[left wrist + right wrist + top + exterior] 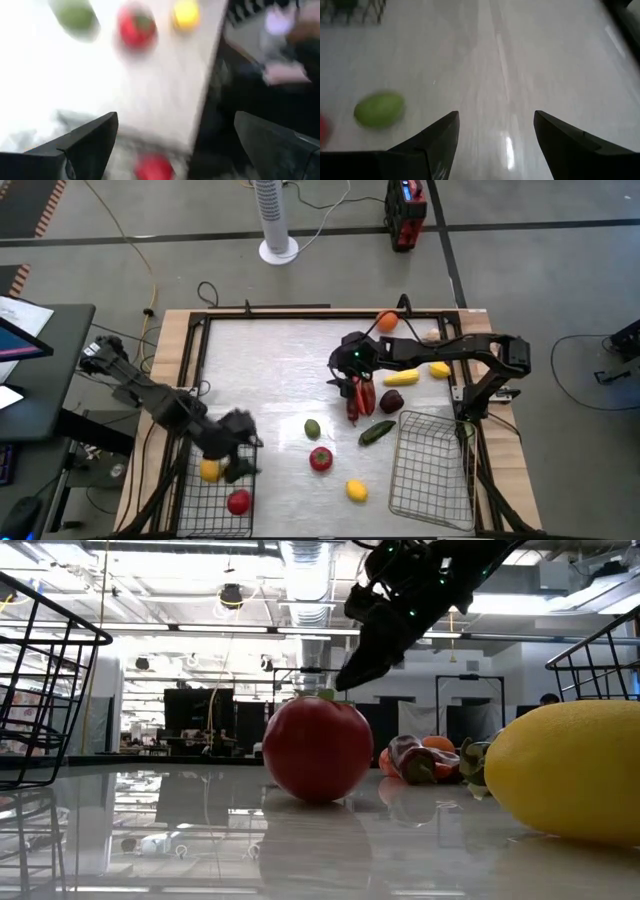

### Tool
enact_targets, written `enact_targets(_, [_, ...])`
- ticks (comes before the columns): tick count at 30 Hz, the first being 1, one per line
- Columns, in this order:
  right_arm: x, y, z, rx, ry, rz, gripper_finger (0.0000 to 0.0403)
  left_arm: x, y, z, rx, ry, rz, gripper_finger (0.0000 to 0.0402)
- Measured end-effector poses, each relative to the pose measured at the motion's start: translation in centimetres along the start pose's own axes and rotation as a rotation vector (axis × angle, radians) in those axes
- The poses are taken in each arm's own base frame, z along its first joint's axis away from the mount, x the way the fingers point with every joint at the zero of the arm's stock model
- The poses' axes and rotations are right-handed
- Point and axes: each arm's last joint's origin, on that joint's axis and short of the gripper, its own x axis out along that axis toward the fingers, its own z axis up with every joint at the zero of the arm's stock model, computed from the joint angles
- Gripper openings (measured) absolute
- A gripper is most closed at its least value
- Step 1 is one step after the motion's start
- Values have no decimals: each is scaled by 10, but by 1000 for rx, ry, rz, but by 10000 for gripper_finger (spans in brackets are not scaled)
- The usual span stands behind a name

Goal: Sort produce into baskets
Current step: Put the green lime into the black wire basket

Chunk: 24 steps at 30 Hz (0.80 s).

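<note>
The left gripper hovers over the left basket at 7 o'clock, jaws spread wide, holding nothing. The basket contains 1 lemon, 1 lime and 1 red apple. At table centre lie a second lime, a red bell pepper and a second lemon. The right gripper stands at 1 o'clock above a red pepper, jaws apart and apparently empty. The right basket sits at 5 o'clock.
</note>
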Motion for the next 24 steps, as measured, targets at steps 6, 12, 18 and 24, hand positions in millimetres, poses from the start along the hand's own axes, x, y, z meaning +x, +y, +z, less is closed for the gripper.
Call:
enact_targets(6, [-22, -6, -7, 13, 115, -85, 286, 16, 19, 41, 149, -105, 171, 388])
enact_targets(12, [-55, -2, -20, 1, 61, -121, 286, 64, 49, 75, 327, -23, 304, 388])
enact_targets(18, [-73, -5, -59, 51, -86, -174, 286, 105, 71, 98, 529, 58, 281, 388])
enact_targets(24, [-76, 5, -91, 77, -199, -174, 285, 136, 89, 106, 713, 128, 294, 388])
